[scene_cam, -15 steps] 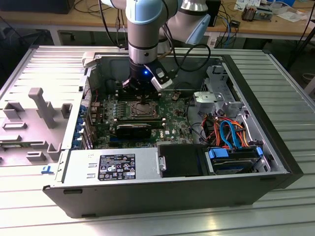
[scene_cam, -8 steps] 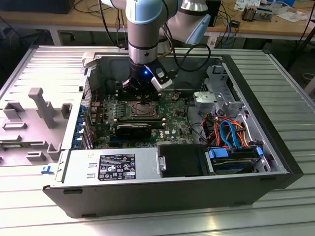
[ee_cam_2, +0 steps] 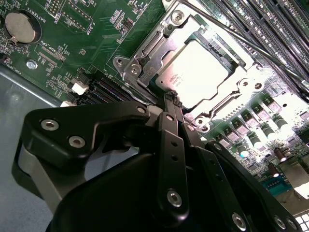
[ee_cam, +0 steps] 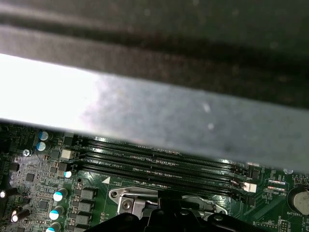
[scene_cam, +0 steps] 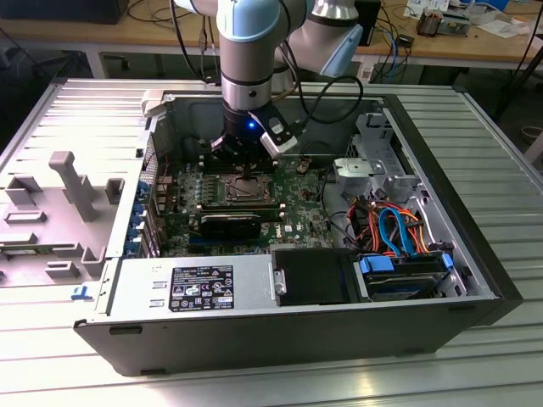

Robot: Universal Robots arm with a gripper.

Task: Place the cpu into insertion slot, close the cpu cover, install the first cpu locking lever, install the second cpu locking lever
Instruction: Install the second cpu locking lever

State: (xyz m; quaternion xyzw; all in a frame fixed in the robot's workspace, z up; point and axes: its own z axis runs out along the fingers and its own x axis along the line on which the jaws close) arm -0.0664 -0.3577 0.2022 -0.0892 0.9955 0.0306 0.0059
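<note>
Hand [ee_cam_2: 170, 99] fingertips together at cpu cover [ee_cam_2: 145, 63]; cpu [ee_cam_2: 198, 75] seated.

The circuit board [scene_cam: 254, 203] lies inside the computer case [scene_cam: 475, 254]. The slot [ee_cam_2: 145, 72] sits on this board, and the chip [ee_cam_2: 198, 72] lies in the slot with the cover [ee_cam_2: 246, 82] closed around it. The memory slots [ee_cam_2: 270, 29] run just beside the slot. The gripper [ee_cam_2: 170, 99] hangs directly above the slot's edge.
</note>
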